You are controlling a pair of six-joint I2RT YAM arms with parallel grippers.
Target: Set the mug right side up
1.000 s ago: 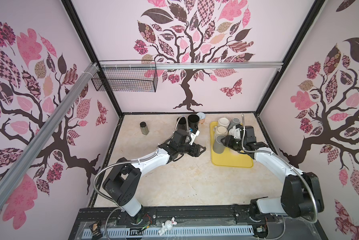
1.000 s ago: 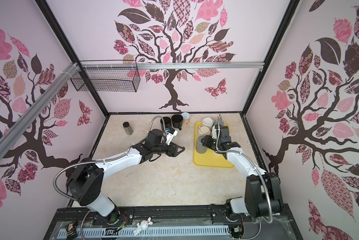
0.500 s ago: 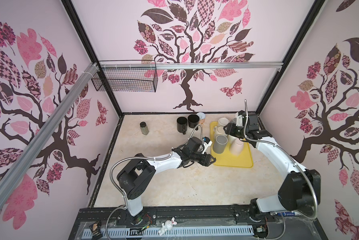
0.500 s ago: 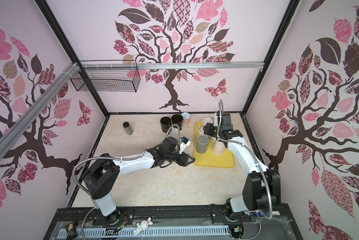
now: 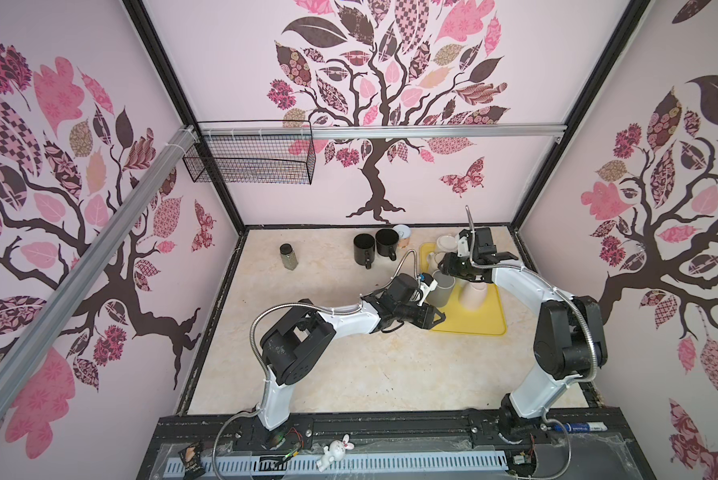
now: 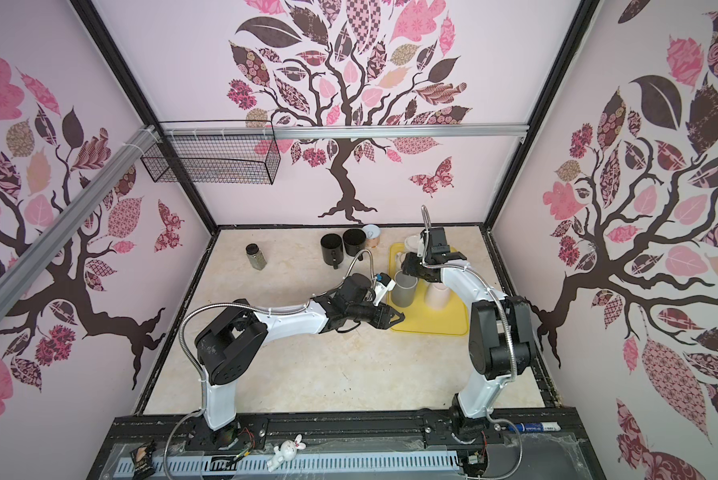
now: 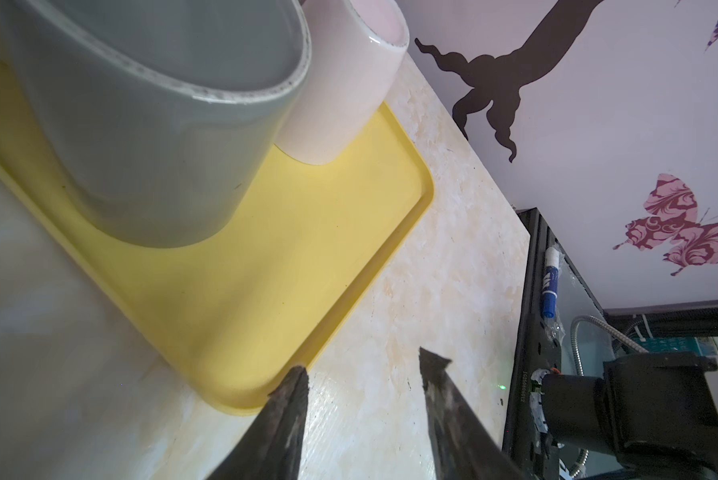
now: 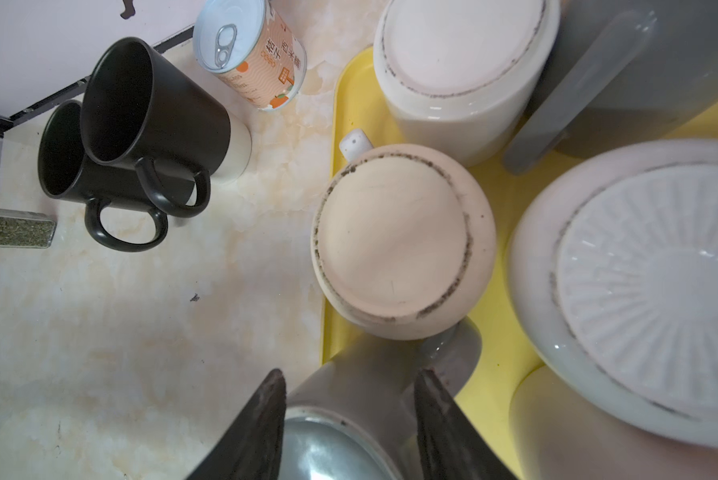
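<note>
A grey mug [image 5: 440, 291] [image 6: 404, 293] [image 7: 162, 145] stands mouth up at the left edge of the yellow tray [image 5: 473, 324] [image 7: 266, 270]. My right gripper [image 5: 446, 266] [image 8: 351, 374] hovers open just over its back rim, and the mug [image 8: 349, 395] shows below, between the fingers. Behind it, an upside-down cream mug [image 8: 394, 237] and a white mug [image 8: 461, 54] show their bases. My left gripper [image 5: 442, 318] [image 7: 359, 370] is open and empty, low at the tray's near left corner. A pale pink mug [image 5: 475, 293] stands right of the grey one.
Two black mugs [image 5: 363, 247] [image 8: 141, 108] stand mouth up at the back, with a can [image 5: 402, 235] and a spice jar [image 5: 287, 257] nearby. A mug with a ribbed base [image 8: 648, 270] crowds the tray. A wire basket [image 5: 249, 162] hangs on the back wall.
My left gripper swung right from near the black mugs to the tray's near left corner, its jaws narrowing. My right gripper rose back off the grey mug, uncovering the pink mug.
</note>
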